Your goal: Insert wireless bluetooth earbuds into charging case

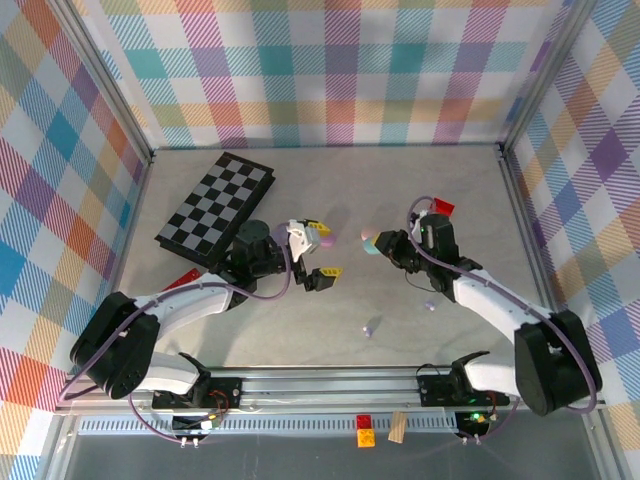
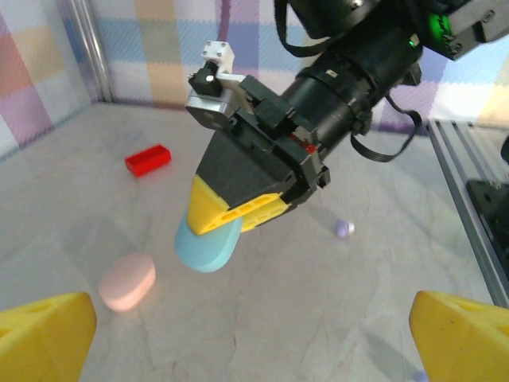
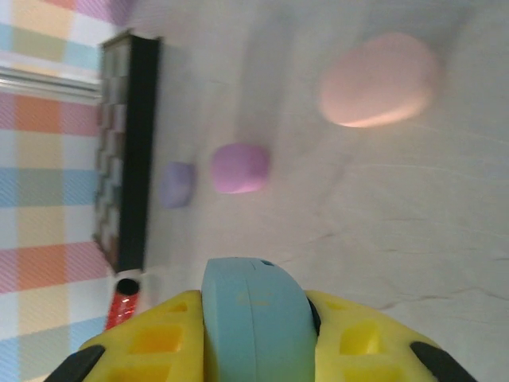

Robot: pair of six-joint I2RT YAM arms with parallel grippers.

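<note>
Two lavender earbuds (image 1: 430, 303) are lying loose on the table (image 1: 300, 340), one beside my right arm, the other (image 1: 372, 326) nearer the middle. I'm counting four cases: blue, pink (image 2: 127, 280), magenta and lavender (image 3: 238, 167). My right gripper (image 2: 235, 213) is pinching the blue case (image 3: 254, 306), well off the surface, while my left gripper (image 1: 322, 250) is standing spread, holding nothing. I'm judging this as fetching the blue case
</note>
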